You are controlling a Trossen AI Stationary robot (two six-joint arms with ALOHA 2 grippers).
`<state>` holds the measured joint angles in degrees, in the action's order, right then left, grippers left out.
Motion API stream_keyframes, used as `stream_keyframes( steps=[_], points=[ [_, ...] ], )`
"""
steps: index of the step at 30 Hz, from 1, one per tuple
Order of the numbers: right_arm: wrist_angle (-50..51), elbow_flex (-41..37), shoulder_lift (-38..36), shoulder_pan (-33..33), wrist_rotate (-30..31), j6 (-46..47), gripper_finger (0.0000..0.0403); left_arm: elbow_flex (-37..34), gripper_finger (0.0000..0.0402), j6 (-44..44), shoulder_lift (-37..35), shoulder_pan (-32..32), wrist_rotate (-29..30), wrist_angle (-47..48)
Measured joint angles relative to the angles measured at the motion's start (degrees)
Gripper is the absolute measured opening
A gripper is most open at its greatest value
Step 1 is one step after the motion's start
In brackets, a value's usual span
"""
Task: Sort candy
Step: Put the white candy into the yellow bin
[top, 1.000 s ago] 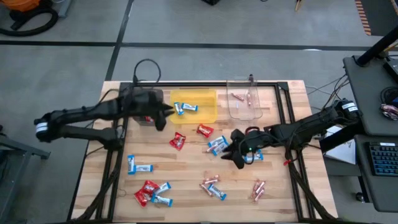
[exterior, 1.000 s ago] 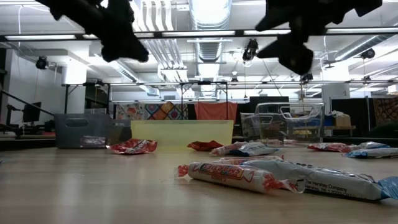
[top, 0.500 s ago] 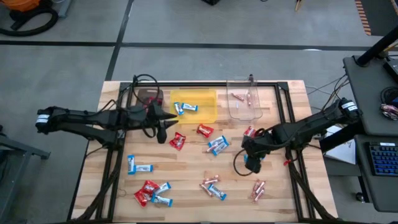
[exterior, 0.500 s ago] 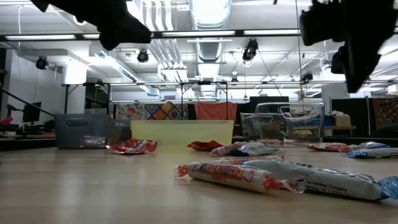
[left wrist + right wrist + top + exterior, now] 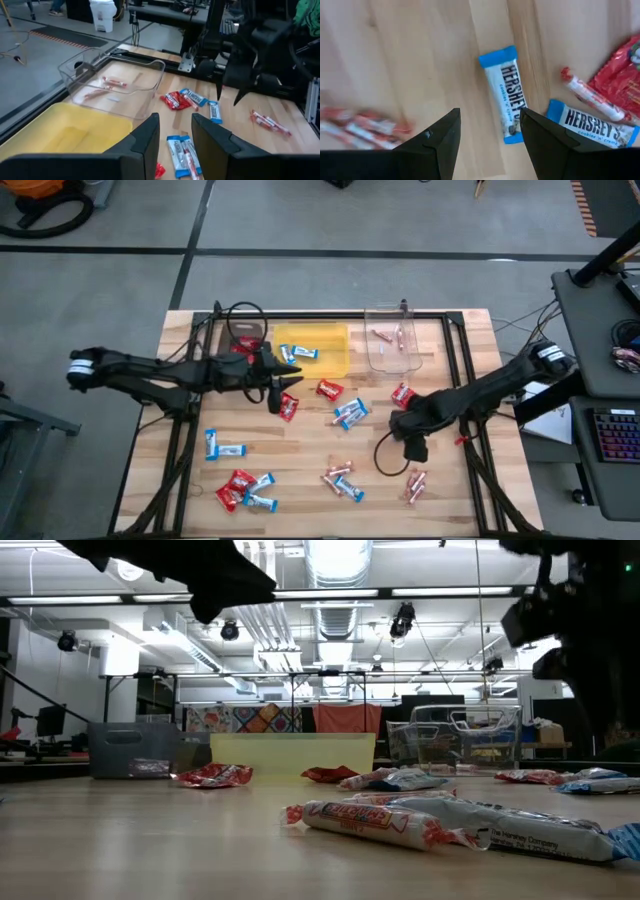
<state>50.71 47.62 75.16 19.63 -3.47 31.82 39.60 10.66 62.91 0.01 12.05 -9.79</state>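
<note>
Candy lies scattered on the wooden table: red packets, blue-and-white bars and slim pink sticks. My left gripper hangs open, nearly level, in front of the yellow bin, high above a red packet, with nothing between its fingers. My right gripper points down, partly open, over a blue-and-white bar that lies flat on the wood. The bar shows between the fingers; neither finger touches it.
A brown bin, the yellow bin with blue bars and a clear bin with pink sticks stand along the far edge. A second bar, a stick and a red packet lie beside the right gripper. A black frame borders the table.
My left gripper has gone from over the brown bin toward the table's right, to in front of the yellow bin. My right gripper has tipped from nearly level to pointing down, sinking well down and moving to the right. No candy has moved.
</note>
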Motion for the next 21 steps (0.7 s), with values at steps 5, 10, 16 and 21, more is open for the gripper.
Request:
stream_keyframes(
  steps=[5,10,16,21],
  points=[
    [-0.04,0.0,6.61,-0.15,0.53,-0.15,0.0194,0.06,0.0097,-0.74,1.9,0.02,-0.04,-1.3],
    [-0.17,0.18,11.9,-0.15,2.34,-0.8,0.0194,0.06,0.0097,-0.92,2.41,0.0,-0.11,-1.39],
    [-0.54,1.03,15.64,-0.29,2.86,-2.22,0.0168,0.11,0.0097,-0.92,2.43,0.02,-0.23,-2.21],
    [-1.09,1.3,15.8,-0.5,2.53,-2.99,0.0084,0.11,0.0097,-0.92,2.7,0.01,-1.09,-2.16]
  ],
)
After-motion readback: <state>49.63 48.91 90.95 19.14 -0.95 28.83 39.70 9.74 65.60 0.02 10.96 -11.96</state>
